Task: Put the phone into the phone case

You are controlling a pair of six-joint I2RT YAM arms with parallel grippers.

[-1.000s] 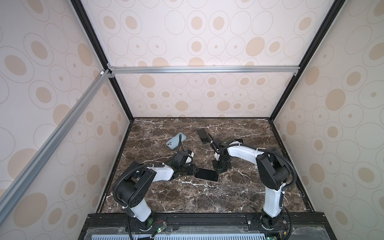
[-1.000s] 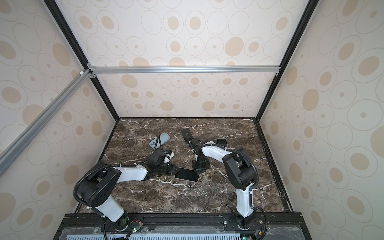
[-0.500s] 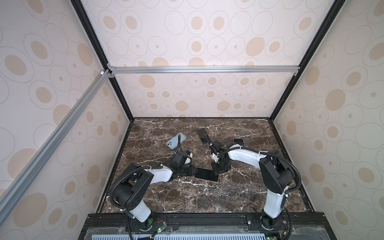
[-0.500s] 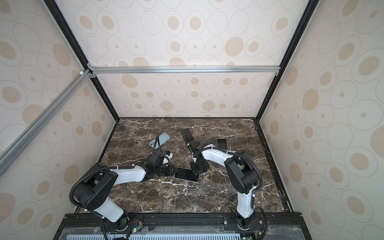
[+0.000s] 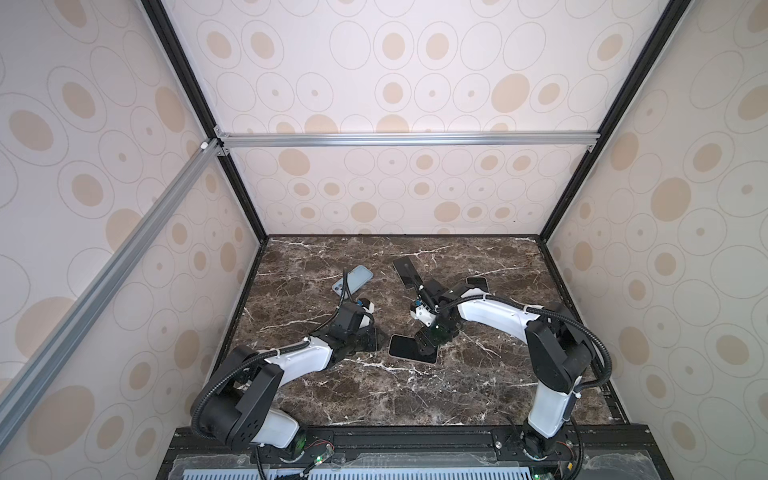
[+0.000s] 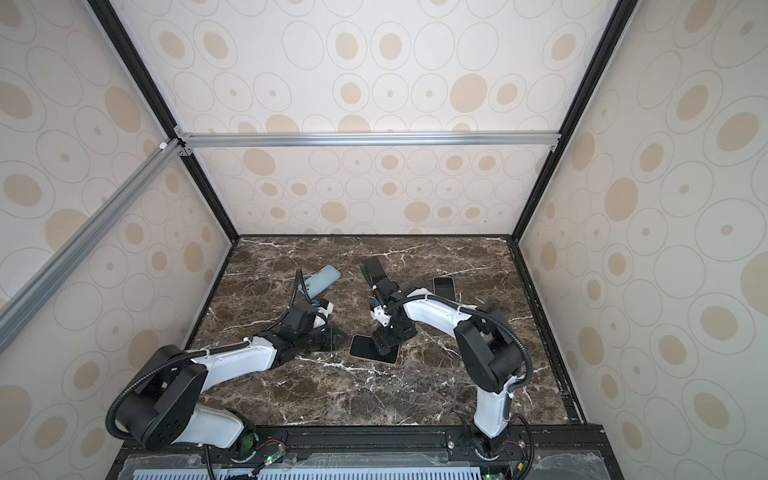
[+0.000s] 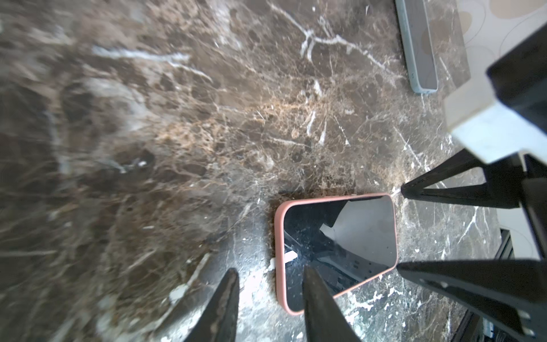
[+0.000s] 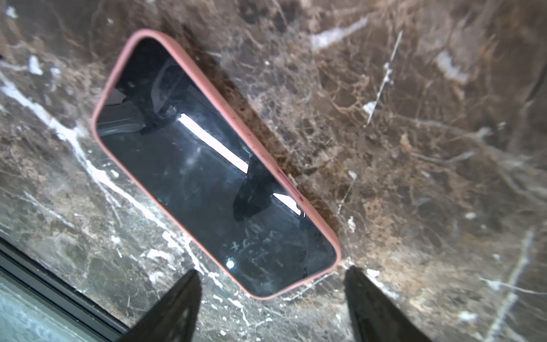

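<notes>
The phone (image 8: 207,177), dark screen up, sits inside a pink phone case (image 8: 213,97) lying flat on the marble table, mid-table in both top views (image 5: 409,349) (image 6: 370,350). My right gripper (image 8: 272,271) is open wide, its fingertips either side of one short end of the case without touching it. My left gripper (image 7: 270,296) is open at the opposite end. One of its fingers (image 7: 316,302) hangs over the screen's corner, the other beside the case (image 7: 279,251). From above, the left gripper (image 5: 374,337) and right gripper (image 5: 426,344) flank the phone.
A light blue phone case (image 5: 353,279) (image 7: 420,53) lies behind the left arm. A black case (image 5: 406,270) and a dark phone (image 5: 478,284) lie behind the right arm. Patterned walls close in the table (image 5: 374,399) on three sides.
My right gripper has opened wide at the phone's end. My left gripper's jaws have parted a little. The cased phone stays in place on the table.
</notes>
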